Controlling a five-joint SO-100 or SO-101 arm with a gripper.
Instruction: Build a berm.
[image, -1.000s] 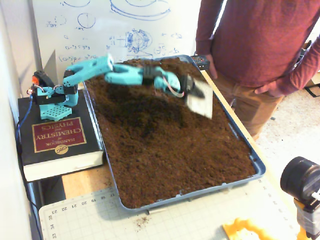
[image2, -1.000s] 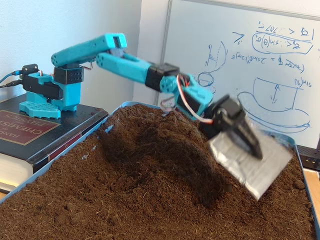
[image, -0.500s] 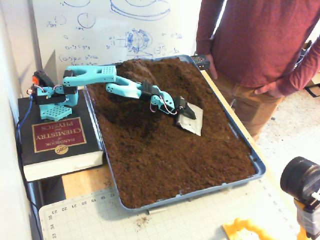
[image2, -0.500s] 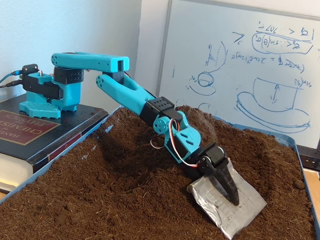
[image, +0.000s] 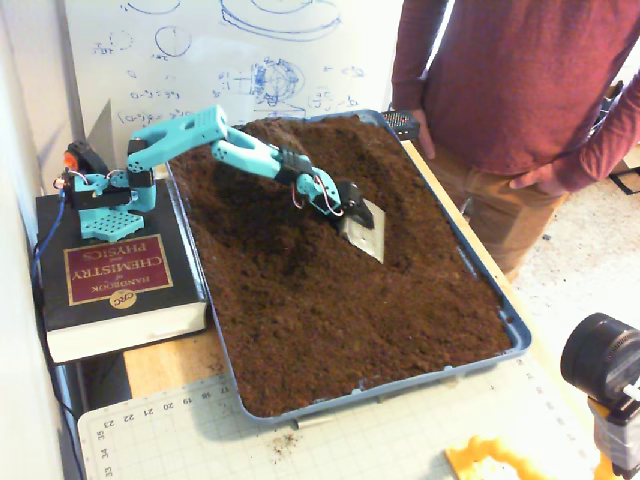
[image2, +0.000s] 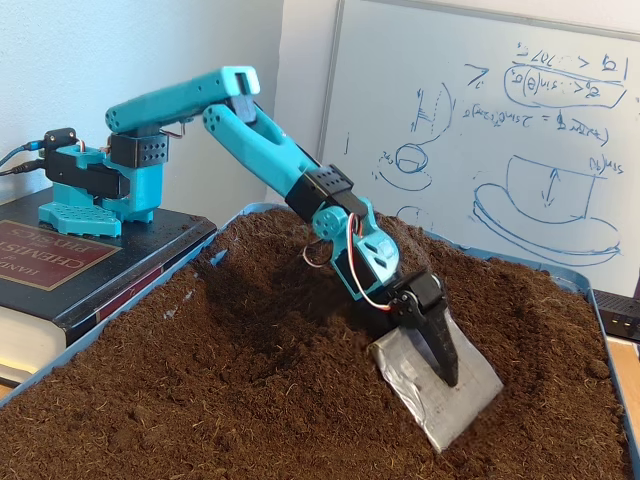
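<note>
- The gripper (image2: 440, 350) is pressing a flat metal scoop (image2: 440, 385) against the soil; its dark finger is lying across the plate, and the jaws look clamped onto the scoop.
- The berm (image2: 330, 290) is running as a rounded ridge through the blue tray (image: 515, 330), from about 12 o'clock at the far end toward the centre in the high fixed view (image: 330, 165).
- The scoop is sitting at about 4 o'clock from the ridge's crest in the low view, touching its slope.
- The soil is looking loose, light and crumbly, so it is likely sliding and slumping rather than holding a steep face. It cannot be gripped; I judge it is best pushed or scraped up from the base of the slope with the plate's broad edge.
- The low view is showing the ridge's height and sloping flank, which the high view is flattening.
- The high view is showing the whole tray, the book (image: 110, 280) under the arm's base and a person (image: 520, 90) standing at about 2 o'clock.
</note>
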